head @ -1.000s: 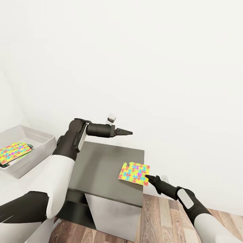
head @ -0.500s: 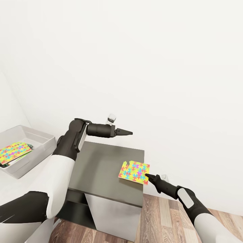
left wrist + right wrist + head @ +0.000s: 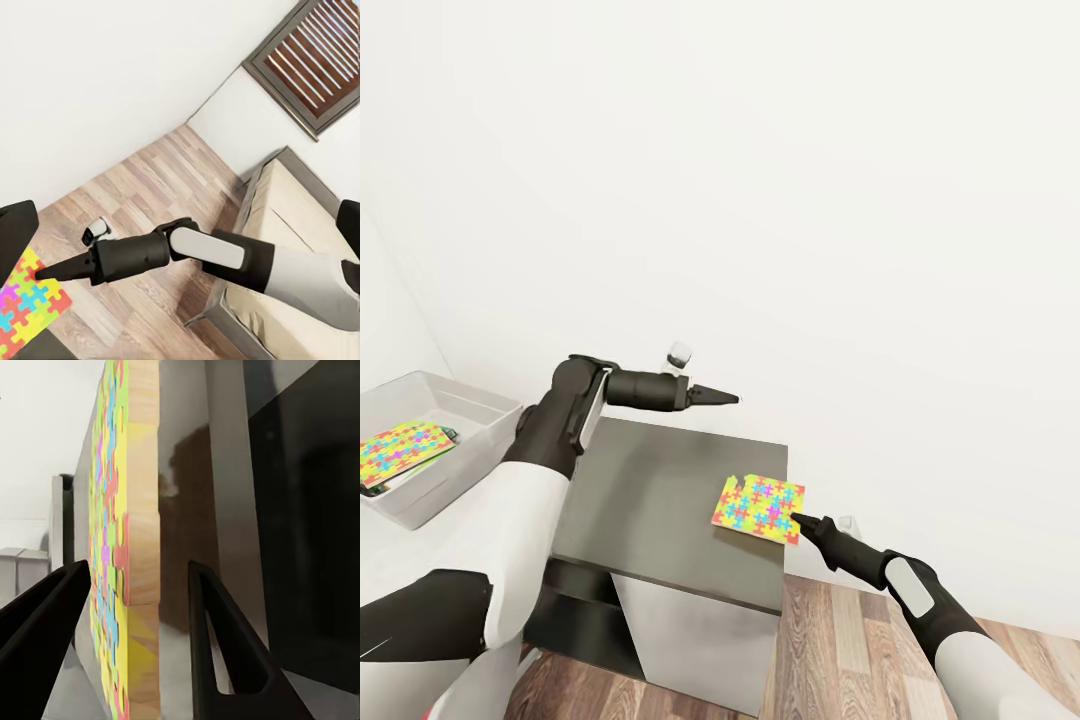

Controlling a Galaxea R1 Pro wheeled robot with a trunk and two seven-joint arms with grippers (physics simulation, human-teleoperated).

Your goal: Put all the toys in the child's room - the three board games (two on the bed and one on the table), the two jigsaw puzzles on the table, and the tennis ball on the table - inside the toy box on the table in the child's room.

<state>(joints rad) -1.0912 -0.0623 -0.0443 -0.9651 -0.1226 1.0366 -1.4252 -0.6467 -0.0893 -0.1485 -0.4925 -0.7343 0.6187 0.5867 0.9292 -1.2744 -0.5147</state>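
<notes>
while one multicoloured jagged-edged jigsaw panel (image 3: 404, 452) lies in light grey flared toy box (image 3: 460, 462), second puzzle panel (image 3: 759, 509) awaits on dark grey cabinet top (image 3: 650, 500); right gripper (image 3: 797, 519) open astride its edge, not clamped; left gripper (image 3: 728, 398) is wide open, empty.

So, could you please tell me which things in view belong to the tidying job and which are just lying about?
Belonging to the job:
- jigsaw puzzle on the dark cabinet top, its edge between the open fingers of the right end effector
- second jigsaw puzzle, already in the toy box

Just there:
- dark cabinet top
- bed
- window shutter
- wood floor
</notes>
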